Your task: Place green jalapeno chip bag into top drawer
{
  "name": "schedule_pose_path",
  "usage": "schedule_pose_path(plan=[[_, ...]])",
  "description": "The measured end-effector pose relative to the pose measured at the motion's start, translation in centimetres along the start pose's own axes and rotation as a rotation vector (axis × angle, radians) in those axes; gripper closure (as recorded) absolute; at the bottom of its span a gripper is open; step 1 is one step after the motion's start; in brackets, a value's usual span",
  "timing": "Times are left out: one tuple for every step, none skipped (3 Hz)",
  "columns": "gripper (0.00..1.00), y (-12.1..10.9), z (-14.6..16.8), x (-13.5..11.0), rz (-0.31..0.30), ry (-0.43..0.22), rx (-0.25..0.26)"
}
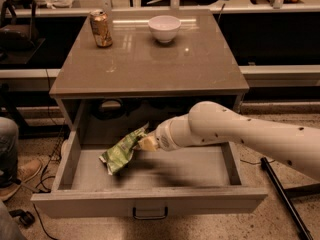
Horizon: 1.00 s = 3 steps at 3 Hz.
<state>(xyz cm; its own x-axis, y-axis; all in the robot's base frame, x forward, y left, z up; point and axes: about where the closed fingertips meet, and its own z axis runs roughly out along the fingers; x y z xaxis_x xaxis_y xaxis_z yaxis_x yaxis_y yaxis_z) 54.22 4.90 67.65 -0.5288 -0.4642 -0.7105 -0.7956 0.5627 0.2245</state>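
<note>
Camera view showed us the top drawer [90, 204] pulled fully out below the worktop [150, 66], its flat front panel nearest us with the small dark handle [150, 214] at the centre. The single arm reached in from the right, and its end effector [145, 143] sat over the left-centre of the drawer cavity, letting go of the upper right end of the green jalapeno chip bag [119, 153]. The bag lay to the left of the end effector and slightly nearer to us. Its long axis slanted from the released end at the far right down toward the near left, and the free end drooped toward the drawer floor (we could not tell whether that low corner touched the bottom). We judged the bag to be wholly inside the drawer's walls, so the move under way turned only on release over the left half of the floor. The gold-brown can [101, 28] and the white bowl [164, 28] stood on the far part of the worktop, well apart from the arm.
</note>
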Motion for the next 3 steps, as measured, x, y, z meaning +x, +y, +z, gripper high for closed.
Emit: schedule_pose_path(plan=[[0.12, -1.7, -1.6, 1.8, 0.025, -0.009, 0.050], [0.00, -3.1, -3.8, 2.2, 0.020, -0.003, 0.091], [0.00, -4.9, -7.2, 1.8, 0.007, 0.010, 0.146]])
